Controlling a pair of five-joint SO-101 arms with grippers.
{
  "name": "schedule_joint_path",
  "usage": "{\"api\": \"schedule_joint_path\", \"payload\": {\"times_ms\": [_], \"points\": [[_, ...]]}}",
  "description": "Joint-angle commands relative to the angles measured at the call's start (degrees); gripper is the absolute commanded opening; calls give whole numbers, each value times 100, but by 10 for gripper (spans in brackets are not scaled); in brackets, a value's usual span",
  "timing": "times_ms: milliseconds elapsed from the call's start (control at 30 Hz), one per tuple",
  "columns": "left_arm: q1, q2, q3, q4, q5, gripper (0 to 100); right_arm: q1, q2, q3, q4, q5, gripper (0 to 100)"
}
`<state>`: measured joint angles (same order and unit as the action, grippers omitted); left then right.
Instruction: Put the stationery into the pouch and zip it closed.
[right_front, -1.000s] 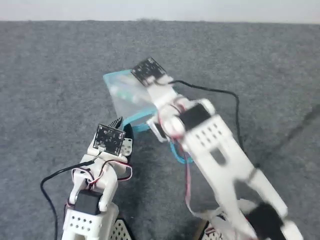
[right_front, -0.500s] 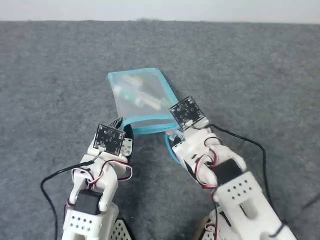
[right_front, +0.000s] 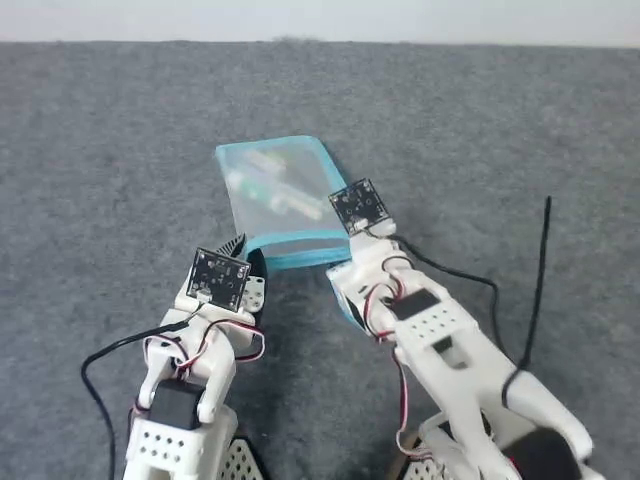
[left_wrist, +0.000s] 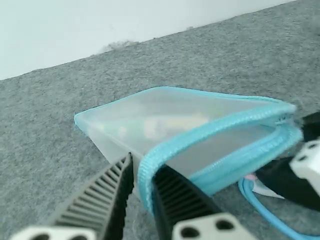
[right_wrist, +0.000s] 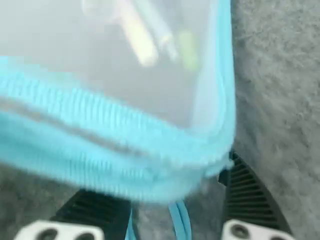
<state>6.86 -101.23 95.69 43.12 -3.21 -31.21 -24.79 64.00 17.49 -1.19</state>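
The translucent pouch (right_front: 278, 190) with teal trim lies in the middle of the grey table, its near edge held up off it, with pens (right_front: 275, 192) inside the pouch. My left gripper (left_wrist: 141, 192) is shut on the pouch's teal zipper edge (left_wrist: 210, 135) at its near left corner. My right gripper (right_wrist: 170, 210) is open at the near right corner, its black fingers (right_wrist: 247, 200) on either side of the zipper edge (right_wrist: 100, 145) and a thin teal cord (right_wrist: 181, 225). The pens (right_wrist: 145, 35) show through the wall. In the high view the right arm (right_front: 365, 265) covers that corner.
Grey carpet-like table (right_front: 120, 130) lies all around the pouch, with a pale wall at its far edge. A teal cord loop (right_front: 345, 300) lies by the right arm. Black cables (right_front: 545, 250) trail from both arms.
The right arm came down to the pouch's near right corner, uncovering the pouch. The left arm and the pouch stayed put.
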Motion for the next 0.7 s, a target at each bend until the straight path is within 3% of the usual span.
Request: {"api": "schedule_joint_path", "payload": {"times_ms": [0, 367, 533, 667], "points": [[26, -35, -391, 26, 70, 11, 92, 154, -484, -382, -193, 248], [26, -35, -382, 35, 70, 11, 101, 233, -484, -884, -202, 238], [26, -35, -382, 35, 70, 11, 101, 233, -466, -866, -167, 5], [26, -35, -382, 35, 70, 11, 259, 31, -536, -40, 334, 9]]}}
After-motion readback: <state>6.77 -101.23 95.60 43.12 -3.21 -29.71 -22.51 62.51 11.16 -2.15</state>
